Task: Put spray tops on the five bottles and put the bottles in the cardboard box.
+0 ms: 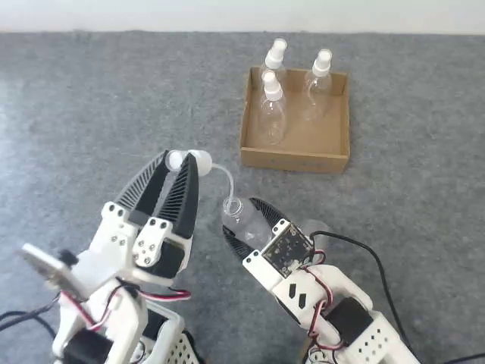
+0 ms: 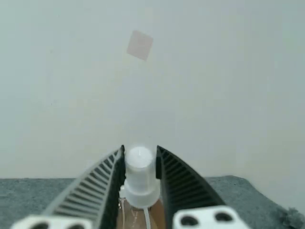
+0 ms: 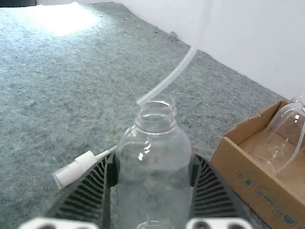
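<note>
1. Clamping a white spray top [image 2: 139, 171] by its sides, the left gripper [image 1: 182, 163] hangs above the grey bench [image 1: 91, 114].
2. From that top a thin clear tube [image 1: 226, 178] curves rightward. Its free end sits just at the mouth of an open bottle [image 3: 152, 157]; I cannot tell whether it has gone in.
3. The right gripper [image 1: 244, 224] is clenched round that bottle's clear body, and the neck is uncapped.
4. A loose spray top [image 3: 74, 171] lies on the bench just beside the right gripper.
5. Farther right, towards the back, the cardboard box [image 1: 294, 159] holds three capped bottles [image 1: 271, 114] [image 1: 317, 87] [image 1: 274, 61].
</note>
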